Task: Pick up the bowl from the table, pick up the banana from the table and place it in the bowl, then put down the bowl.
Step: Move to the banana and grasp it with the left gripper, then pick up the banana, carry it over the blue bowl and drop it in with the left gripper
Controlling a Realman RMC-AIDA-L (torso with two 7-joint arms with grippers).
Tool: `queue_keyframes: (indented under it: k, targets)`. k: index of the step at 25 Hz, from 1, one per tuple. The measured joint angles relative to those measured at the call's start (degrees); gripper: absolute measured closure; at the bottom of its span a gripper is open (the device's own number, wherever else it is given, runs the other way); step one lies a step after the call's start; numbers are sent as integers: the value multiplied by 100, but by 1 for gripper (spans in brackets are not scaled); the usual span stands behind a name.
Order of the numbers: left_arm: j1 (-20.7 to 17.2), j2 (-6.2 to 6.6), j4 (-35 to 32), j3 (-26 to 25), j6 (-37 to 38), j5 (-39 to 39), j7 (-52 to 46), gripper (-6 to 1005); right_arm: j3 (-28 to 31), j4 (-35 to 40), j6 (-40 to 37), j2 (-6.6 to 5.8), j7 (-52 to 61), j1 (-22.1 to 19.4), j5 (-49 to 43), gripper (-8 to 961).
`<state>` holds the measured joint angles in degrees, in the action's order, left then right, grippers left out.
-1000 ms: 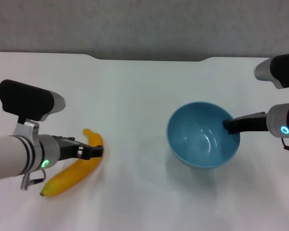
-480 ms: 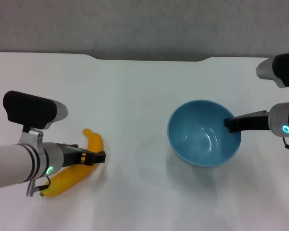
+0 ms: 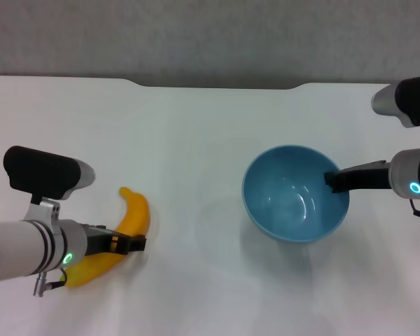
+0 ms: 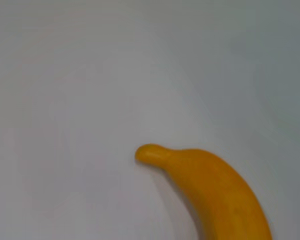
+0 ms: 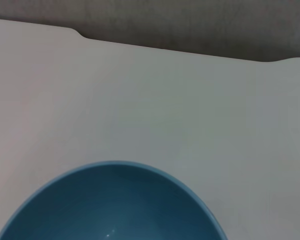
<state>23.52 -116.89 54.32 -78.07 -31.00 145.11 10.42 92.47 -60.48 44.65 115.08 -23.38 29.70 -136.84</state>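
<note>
The yellow-orange banana (image 3: pixel 135 213) lies on the white table (image 3: pixel 196 140) at the near left. My left gripper (image 3: pixel 129 243) is low over the banana's middle and looks open, with its arm hiding part of the banana. The left wrist view shows the banana's far end (image 4: pixel 215 185) on the bare tabletop. The light-blue bowl (image 3: pixel 287 203) is at the right, upright and empty. My right gripper (image 3: pixel 332 182) is shut on the bowl's right rim and holds it slightly above the table, with a shadow beneath. The bowl's rim fills the lower part of the right wrist view (image 5: pixel 115 205).
The table's far edge has a shallow notch (image 3: pixel 217 86) with a grey wall behind it. A stretch of bare white tabletop lies between the banana and the bowl.
My left gripper has drawn back and down along the banana towards its near end. The banana, the bowl and the right gripper have stayed in place.
</note>
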Motion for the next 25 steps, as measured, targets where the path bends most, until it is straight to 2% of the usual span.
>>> queue_keyframes:
  k: [18,21,23,25]
  targets:
    - [29,0,15,-1,16,4,12,242,-18,1,-52,5,-25,-63,0,898]
    - [-17,2,195,-26,-32,1,12,379,-19,0,-55,5,-26,-85,-1,897]
    - [-151,14,542,-44,-58,0,13,470,-19,0,-62,5,-26,-108,0,897]
    - [-233,20,725,-59,-64,-1,12,477,-19,8,-86,5,-26,-125,0,896]
